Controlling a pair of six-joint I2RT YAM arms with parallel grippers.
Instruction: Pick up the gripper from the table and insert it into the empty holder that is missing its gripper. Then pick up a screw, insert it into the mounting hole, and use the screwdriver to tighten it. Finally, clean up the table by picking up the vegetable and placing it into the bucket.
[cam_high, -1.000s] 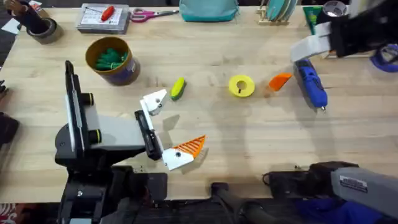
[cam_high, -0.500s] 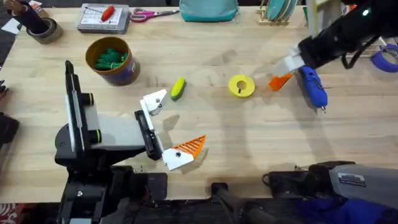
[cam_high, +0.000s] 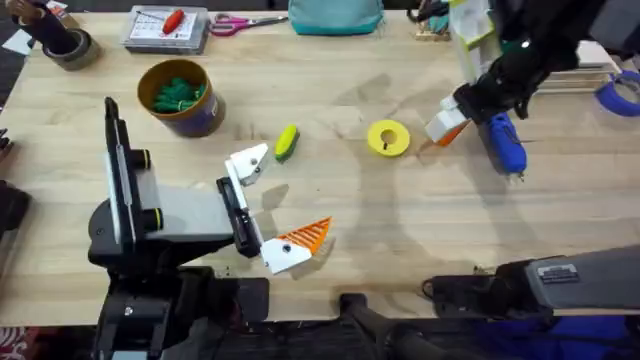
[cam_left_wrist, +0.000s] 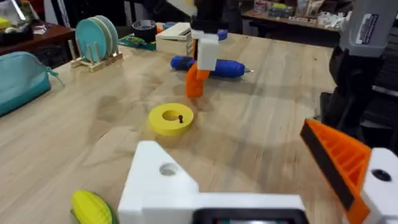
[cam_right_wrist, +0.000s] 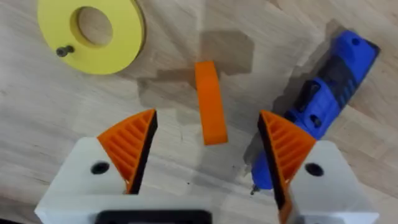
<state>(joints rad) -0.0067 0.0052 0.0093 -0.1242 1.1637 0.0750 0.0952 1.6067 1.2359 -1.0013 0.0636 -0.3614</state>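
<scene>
Holding green pieces: bucket (cam_high: 182, 97); right pincer (cam_right_wrist: 208, 152) spread over orange piece (cam_right_wrist: 210, 102).

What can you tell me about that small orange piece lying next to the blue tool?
The piece is a loose orange plastic finger, seen edge-on as a narrow strip. It rests on the wooden table between the yellow ring-shaped disc and the blue-handled screwdriver, touching neither. The right gripper hangs above it with jaws open on either side, not gripping it.
</scene>
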